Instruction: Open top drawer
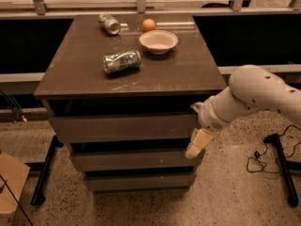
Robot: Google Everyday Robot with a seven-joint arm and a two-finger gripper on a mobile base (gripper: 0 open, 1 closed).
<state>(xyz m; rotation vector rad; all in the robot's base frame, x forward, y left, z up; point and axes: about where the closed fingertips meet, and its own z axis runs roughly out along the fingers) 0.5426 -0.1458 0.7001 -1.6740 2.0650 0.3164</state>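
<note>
The top drawer [123, 127] is the widest grey-brown front panel, right under the dark tabletop of the cabinet, with a dark gap above it. Two narrower drawer fronts [134, 160] sit below it. My gripper [197, 144] hangs from the white arm [254, 95] at the cabinet's front right corner. It is level with the lower right edge of the top drawer front and overlaps the right end of the middle drawer. Whether it touches the panel cannot be told.
On the tabletop [188, 74] lie a crushed green can [122, 61], a silver can [109, 23], an orange [148, 25] and a beige bowl [159, 41]. A black stand leg [282, 166] and cable lie on the floor at right. A cardboard box [10, 182] is at lower left.
</note>
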